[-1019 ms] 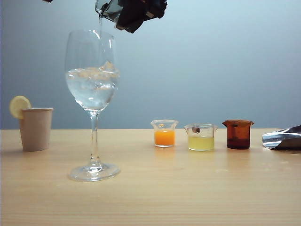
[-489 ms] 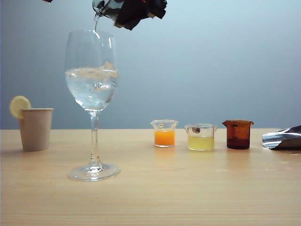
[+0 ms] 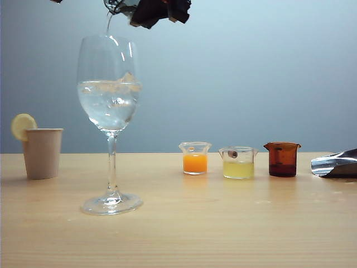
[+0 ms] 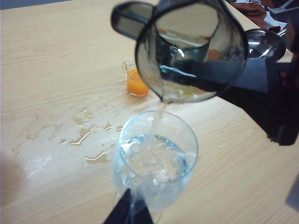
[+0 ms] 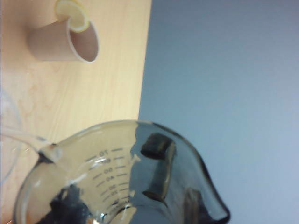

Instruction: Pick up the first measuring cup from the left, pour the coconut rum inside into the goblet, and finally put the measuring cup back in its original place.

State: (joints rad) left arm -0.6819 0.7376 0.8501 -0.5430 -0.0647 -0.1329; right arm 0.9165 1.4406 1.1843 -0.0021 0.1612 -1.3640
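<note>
Right gripper (image 3: 159, 10): jaws pinching first measuring cup (image 4: 191, 51), tipped above goblet (image 3: 110, 84). Coconut rum (image 4: 156, 123) streams into bowl. Left gripper (image 4: 128, 210): apparently beside goblet's stem; jaws shut, empty.

Right claw (image 3: 146, 10): matte black, angular housing with faceted edges, seen at the upper edge of the exterior view; dark flat finger pads (image 5: 158, 145) show through smoky glass in the right wrist view. Left claw (image 4: 128, 211): two black, tapering fingertips only. No cables, screws or markings discernible.
</note>
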